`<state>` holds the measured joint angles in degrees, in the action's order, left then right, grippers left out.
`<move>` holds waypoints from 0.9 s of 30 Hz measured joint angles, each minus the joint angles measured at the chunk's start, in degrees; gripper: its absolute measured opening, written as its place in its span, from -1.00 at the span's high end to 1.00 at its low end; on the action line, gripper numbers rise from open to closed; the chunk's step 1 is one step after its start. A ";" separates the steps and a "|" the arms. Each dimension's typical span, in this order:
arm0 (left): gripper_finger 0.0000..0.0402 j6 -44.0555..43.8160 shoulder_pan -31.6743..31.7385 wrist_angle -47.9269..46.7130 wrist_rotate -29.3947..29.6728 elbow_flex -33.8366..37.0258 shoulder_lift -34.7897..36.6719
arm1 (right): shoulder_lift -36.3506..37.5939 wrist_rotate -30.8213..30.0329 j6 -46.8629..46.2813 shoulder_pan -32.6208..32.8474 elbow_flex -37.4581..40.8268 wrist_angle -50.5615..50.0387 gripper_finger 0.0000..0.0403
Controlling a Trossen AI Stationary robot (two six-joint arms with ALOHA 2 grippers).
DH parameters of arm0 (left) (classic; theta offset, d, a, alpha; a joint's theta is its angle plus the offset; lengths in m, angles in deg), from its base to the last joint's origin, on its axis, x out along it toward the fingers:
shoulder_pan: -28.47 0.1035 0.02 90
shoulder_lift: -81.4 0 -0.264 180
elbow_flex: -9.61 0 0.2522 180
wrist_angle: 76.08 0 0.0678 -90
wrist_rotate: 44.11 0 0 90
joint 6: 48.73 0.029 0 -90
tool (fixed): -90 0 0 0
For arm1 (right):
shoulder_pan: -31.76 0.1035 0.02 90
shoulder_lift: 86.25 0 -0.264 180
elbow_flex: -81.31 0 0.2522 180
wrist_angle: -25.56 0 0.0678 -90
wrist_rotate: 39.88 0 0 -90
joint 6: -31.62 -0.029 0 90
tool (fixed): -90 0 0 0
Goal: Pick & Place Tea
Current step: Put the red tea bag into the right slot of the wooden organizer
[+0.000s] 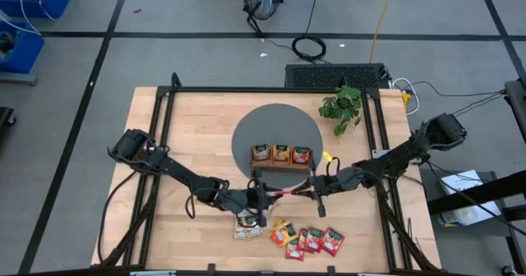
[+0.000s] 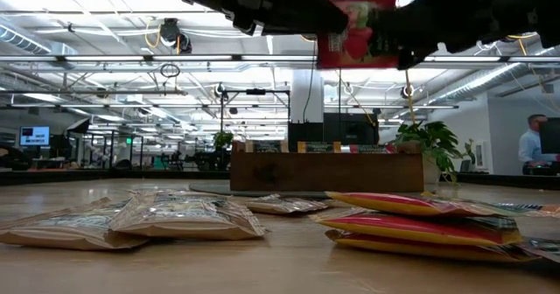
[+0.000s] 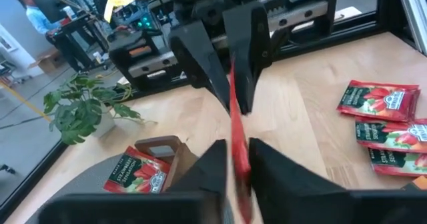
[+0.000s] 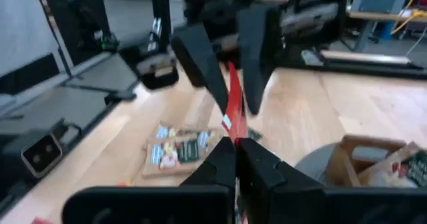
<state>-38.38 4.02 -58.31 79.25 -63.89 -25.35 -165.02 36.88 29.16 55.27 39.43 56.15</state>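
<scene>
A red tea sachet (image 1: 288, 192) hangs in the air between my two grippers, just in front of the wooden tray (image 1: 281, 166). The tray stands on a grey round mat (image 1: 275, 120) and holds three sachets, one per compartment. My right gripper (image 4: 235, 151) is shut on the red sachet (image 4: 233, 104) from the table's right. My left gripper (image 3: 238, 159) faces it from the left. Its fingers stand slightly apart on either side of the sachet's other end (image 3: 237, 141); I cannot tell whether they touch it. More tea lies near the front edge: cream sachets (image 1: 246, 227), orange ones (image 1: 282, 231) and red ones (image 1: 317, 241). My right gripper pinches the red sachet's right-hand edge (image 4: 233, 129) between its two fingers. The fingers come in about level from the table's right. The sachet stands on edge, its face toward the near side (image 2: 346, 31), lifted well clear of the table.
A potted plant (image 1: 343, 105) stands at the back right of the table beside the mat. A black frame (image 1: 271, 89) runs around the tabletop. Loose sachets lie below and just in front of the two grippers.
</scene>
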 joint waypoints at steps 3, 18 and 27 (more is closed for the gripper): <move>0.41 0.06 -0.25 -1.55 0.31 0.00 0.00 | 0.85 -0.05 -0.77 0.00 0.00 -2.37 1.00; -0.13 -1.35 -13.28 -14.82 22.23 -0.04 1.10 | 9.97 -4.49 -10.33 -1.53 -19.73 -58.65 1.00; -0.01 -26.55 -20.03 -28.18 17.60 1.06 1.02 | -4.50 0.76 -11.23 -13.45 -47.56 -101.08 1.00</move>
<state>-64.94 -16.01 -86.49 96.85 -62.84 -24.33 -169.53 37.65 17.93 41.81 -8.13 -44.93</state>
